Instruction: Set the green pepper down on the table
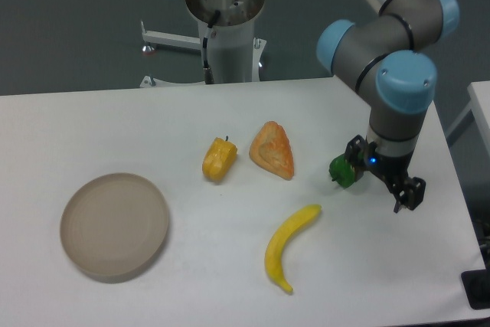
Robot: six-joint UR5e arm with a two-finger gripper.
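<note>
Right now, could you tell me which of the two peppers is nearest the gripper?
The green pepper, right beside the gripper, which partly hides it; the yellow pepper lies well away, beyond the orange wedge.
</note>
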